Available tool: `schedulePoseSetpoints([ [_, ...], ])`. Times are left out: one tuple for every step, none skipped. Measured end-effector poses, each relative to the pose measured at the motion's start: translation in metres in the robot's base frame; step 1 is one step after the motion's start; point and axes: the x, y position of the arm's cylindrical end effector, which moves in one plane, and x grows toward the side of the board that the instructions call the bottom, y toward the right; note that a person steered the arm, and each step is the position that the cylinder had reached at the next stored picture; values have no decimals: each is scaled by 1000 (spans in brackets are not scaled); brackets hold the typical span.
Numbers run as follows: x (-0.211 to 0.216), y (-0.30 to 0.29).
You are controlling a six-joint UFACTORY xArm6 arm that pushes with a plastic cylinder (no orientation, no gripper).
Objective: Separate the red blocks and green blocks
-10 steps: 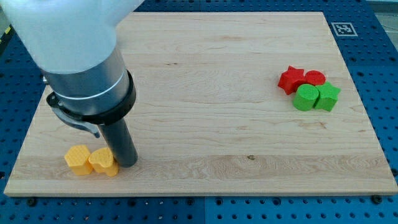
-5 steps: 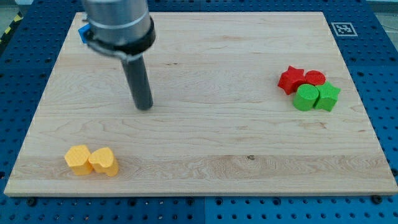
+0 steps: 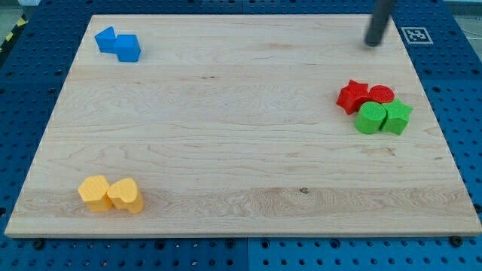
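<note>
A red star block (image 3: 351, 96) and a red round block (image 3: 382, 94) sit at the view's right, touching each other. Just below them are a green round block (image 3: 370, 118) and a green angular block (image 3: 397, 117), side by side and touching the red ones. My tip (image 3: 372, 44) is at the view's top right, above the red blocks and well apart from them.
Two blue blocks (image 3: 117, 43) lie together at the view's top left. Two yellow blocks (image 3: 111, 193) lie together at the view's bottom left. A printed marker (image 3: 416, 34) is just off the board's top right corner.
My tip has swept from beside the yellow blocks at the bottom left, across the board, to the top right. No block has moved.
</note>
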Motion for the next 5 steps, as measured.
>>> schedulePoseSetpoints([
  [64,64],
  [94,74],
  [119,62],
  [141,32],
  [145,-13],
])
